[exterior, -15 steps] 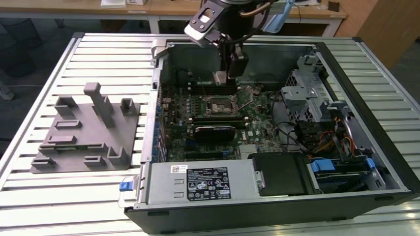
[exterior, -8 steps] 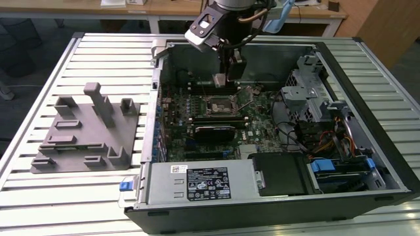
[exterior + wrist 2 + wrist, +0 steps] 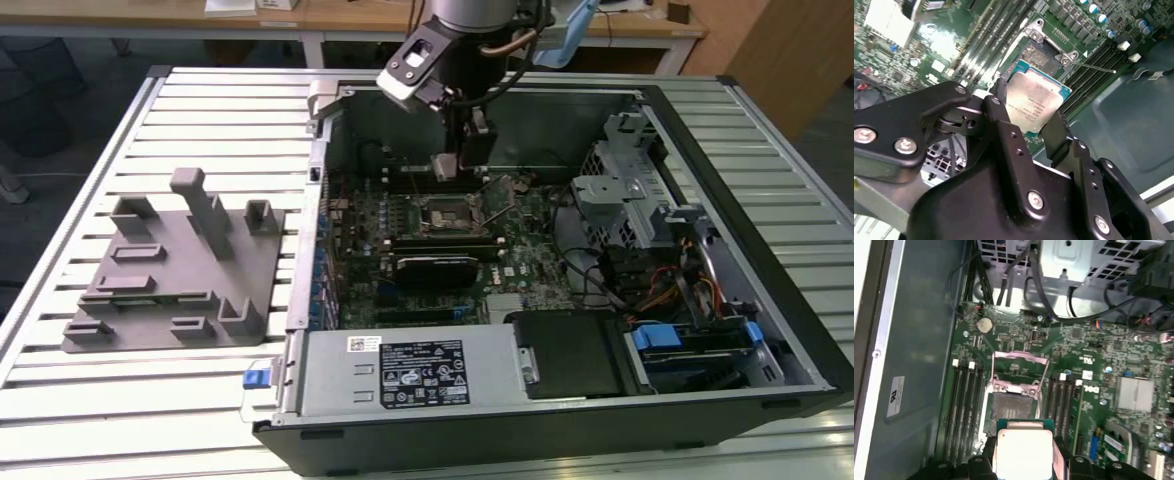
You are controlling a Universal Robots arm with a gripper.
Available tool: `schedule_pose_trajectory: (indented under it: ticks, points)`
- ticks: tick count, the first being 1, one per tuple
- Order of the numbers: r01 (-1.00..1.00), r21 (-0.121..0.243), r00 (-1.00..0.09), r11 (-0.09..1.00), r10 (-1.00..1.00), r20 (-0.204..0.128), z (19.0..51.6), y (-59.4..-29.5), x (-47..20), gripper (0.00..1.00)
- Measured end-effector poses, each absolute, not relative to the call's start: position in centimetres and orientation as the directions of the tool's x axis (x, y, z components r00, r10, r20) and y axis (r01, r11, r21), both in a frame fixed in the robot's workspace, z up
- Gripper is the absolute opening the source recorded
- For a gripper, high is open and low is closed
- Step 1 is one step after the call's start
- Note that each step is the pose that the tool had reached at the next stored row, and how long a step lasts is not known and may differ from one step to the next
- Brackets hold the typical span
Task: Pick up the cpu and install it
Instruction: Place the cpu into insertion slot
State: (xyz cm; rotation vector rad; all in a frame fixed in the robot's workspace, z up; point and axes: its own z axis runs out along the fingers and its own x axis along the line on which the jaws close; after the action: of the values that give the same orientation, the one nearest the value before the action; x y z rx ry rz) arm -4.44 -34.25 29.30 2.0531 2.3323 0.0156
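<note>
The cpu [image 3: 1035,101], a flat square chip with a silvery top, hangs between my black fingers [image 3: 1004,125] in both wrist views, and my gripper [image 3: 1028,107] is shut on it. In the first wrist view the cpu [image 3: 1024,450] hovers just beside the open black socket [image 3: 1013,412], whose metal frame [image 3: 1020,371] is flipped up. In the exterior view my gripper [image 3: 451,165] reaches down into the open computer case, a little above and behind the socket [image 3: 445,212] on the green motherboard [image 3: 527,255].
A grey plastic fixture [image 3: 174,270] with upright blocks lies on the slatted table at the exterior view's left. Inside the case are a power supply [image 3: 400,372] in front, a metal drive cage [image 3: 641,200] with cables at the right, and memory slots [image 3: 964,405] beside the socket.
</note>
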Motion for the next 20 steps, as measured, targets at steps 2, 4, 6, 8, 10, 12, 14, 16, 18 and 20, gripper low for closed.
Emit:
schedule_pose_trajectory:
  ticks: [2,4,6,8,10,12,14,16,18,20]
  points:
    - [0.992,0.03,-0.125,0.125,0.992,-0.019,28.9,-34.1,-4.4,0.53]
    - [0.992,0.03,-0.121,0.121,0.993,-0.018,28.6,-34.0,-4.3,0.53]
    - [0.993,0.031,-0.11,0.111,0.994,-0.015,28.3,-34.0,-4.3,0.53]
    - [0.995,0.031,-0.095,0.095,0.995,-0.015,28.1,-34.0,-4.2,0.53]
    - [0.996,0.031,-0.083,0.083,0.996,-0.015,27.7,-33.9,-4.2,0.53]
    - [0.996,0.031,-0.08,0.08,0.997,-0.014,27.4,-33.8,-4.1,0.53]
    - [0.996,0.031,-0.079,0.079,0.997,-0.014,27.0,-33.8,-4.1,0.53]
    - [0.996,0.031,-0.078,0.079,0.997,-0.014,26.6,-33.8,-4.2,0.53]
    - [0.997,0.031,-0.077,0.077,0.997,-0.014,26.3,-33.8,-4.2,0.53]
    - [0.997,0.031,-0.072,0.073,0.997,-0.014,25.9,-33.8,-4.2,0.53]
